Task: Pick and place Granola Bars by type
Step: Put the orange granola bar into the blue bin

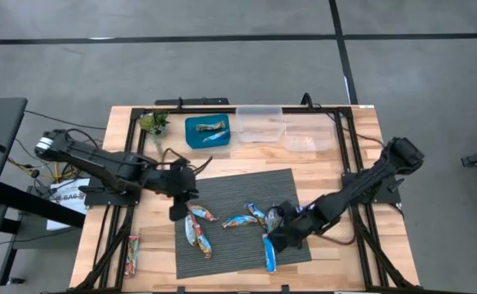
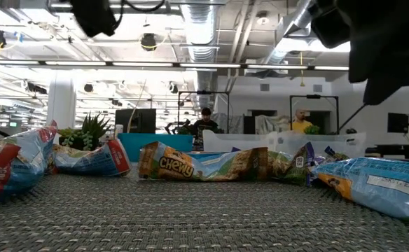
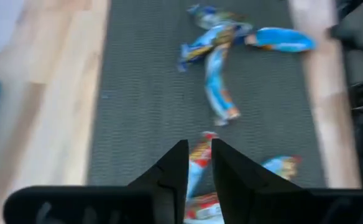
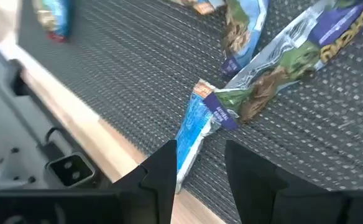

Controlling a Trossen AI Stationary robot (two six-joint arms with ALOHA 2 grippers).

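Granola bars (image 1: 222, 224) lie scattered on the grey mat (image 1: 247, 184), where the left gripper (image 1: 179, 211), nearly pressed together and empty, should spread before descending, while the right gripper (image 1: 276, 241) hovers spread over a blue bar (image 1: 269, 254).

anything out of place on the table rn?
One red-wrapped granola bar lies alone on the bare wood near the table's front-left corner, off the grey mat where the other loose bars are scattered. The blue bin already holds bars. Nothing looks spilled or torn.
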